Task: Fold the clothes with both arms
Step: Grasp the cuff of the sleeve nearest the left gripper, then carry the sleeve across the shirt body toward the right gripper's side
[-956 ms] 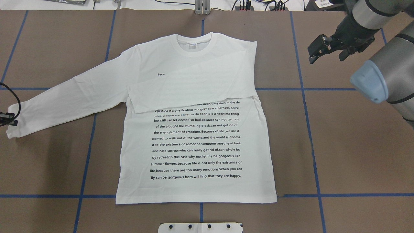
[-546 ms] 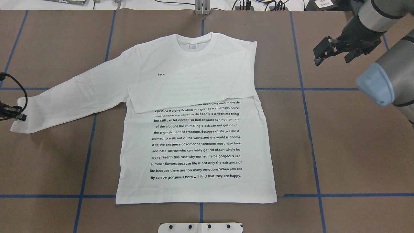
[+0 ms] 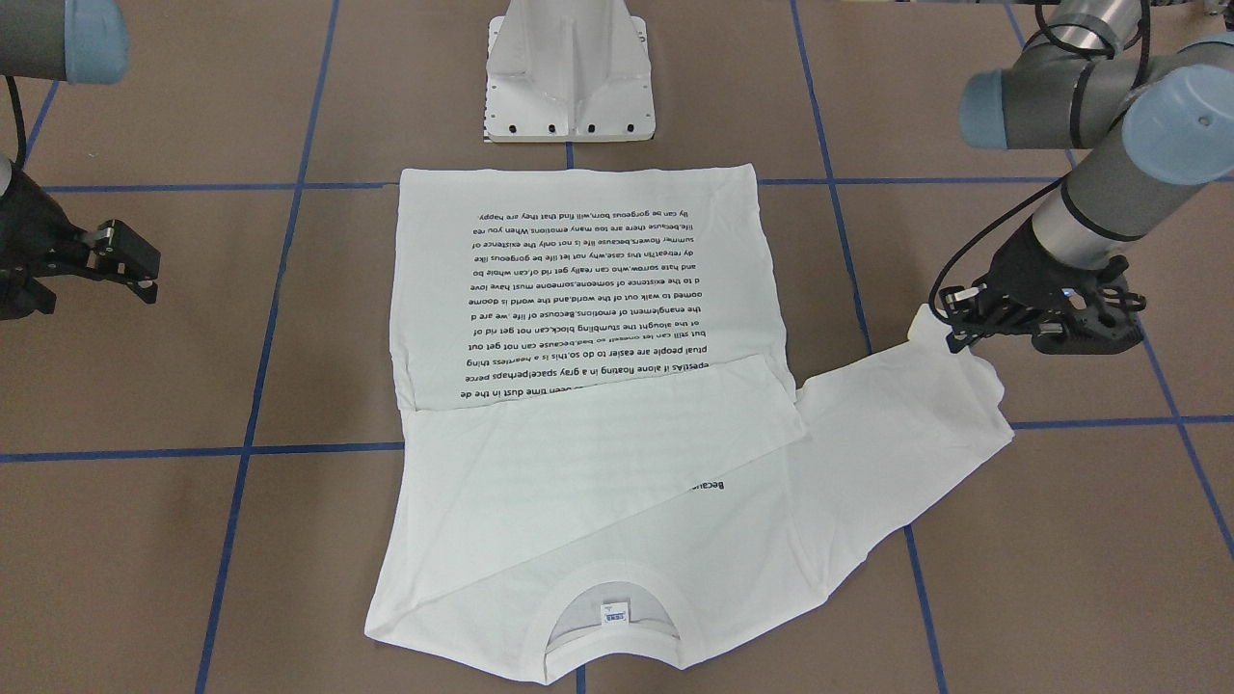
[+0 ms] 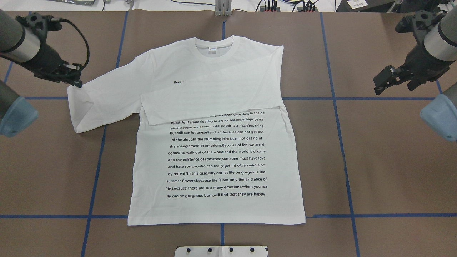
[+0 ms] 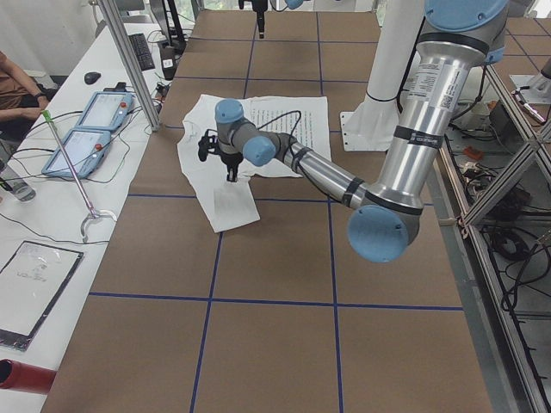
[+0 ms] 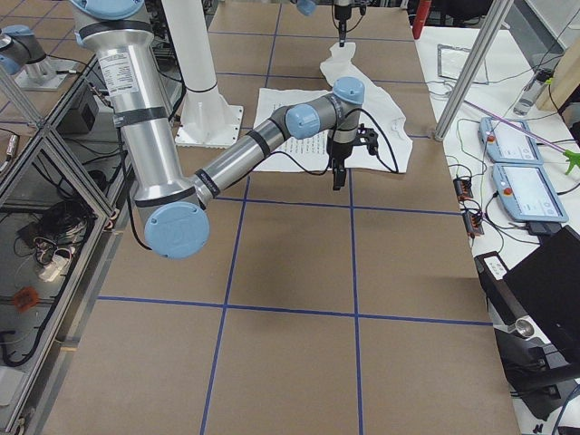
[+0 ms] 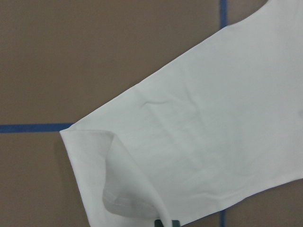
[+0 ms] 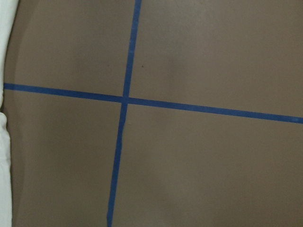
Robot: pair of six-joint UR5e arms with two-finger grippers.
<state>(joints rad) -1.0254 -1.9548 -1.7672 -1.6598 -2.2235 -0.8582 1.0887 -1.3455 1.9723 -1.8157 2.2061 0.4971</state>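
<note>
Brown paper-covered table w/ blue tape grid (image 4: 375, 160): flat, wide work area, so the garment can lie spread out.

White long-sleeved cotton T-shirt (image 4: 214, 210) lies front-up in the table's middle. Collar is at the far edge from the robot and the hem is nearest its base, prob. so each arm gets one side. Block of small black printed text lines (image 4: 217, 157) faces up.

Silver-tubed left arm w/ grey joints & light-blue caps (image 4: 18, 46) reaches in over the shirt's left side. The matching right arm (image 4: 435, 39) is parked well apart from the cloth, out of the way.

Right sleeve (image 4: 214, 96) is already laid across the chest, covering the top text lines. Left sleeve (image 4: 96, 103) is doubled over on itself. Its cuff end is raised off the table and its lower layer is flat, i.e. mid-fold inward.

Black two-finger left gripper (image 3: 950, 333): fingers pinching the cuff edge, so the sleeve follows the arm. Next, I'd judge, carry it across the chest and let go.

Black two-finger right gripper (image 4: 394, 84): fingers spread, nothing between them, over bare table.

Small neck label (image 4: 212, 49) shows inside the collar.
</note>
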